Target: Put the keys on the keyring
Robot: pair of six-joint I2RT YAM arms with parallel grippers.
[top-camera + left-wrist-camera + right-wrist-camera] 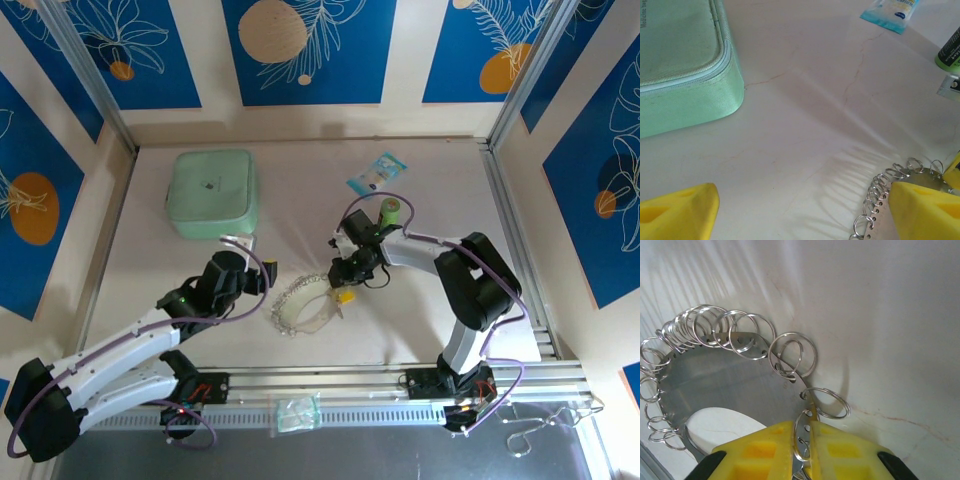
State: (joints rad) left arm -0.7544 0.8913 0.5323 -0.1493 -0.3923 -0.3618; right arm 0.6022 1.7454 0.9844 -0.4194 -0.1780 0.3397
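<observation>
Mint zip case far left, blue sachet nr green bottle, white table

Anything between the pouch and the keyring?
No. The left wrist view shows bare table between the pouch and the keyring.

One mint-green fabric zip case, upper left — one blue-white sachet, one green cylinder — one silvery ring-strung metal keyring.
</observation>
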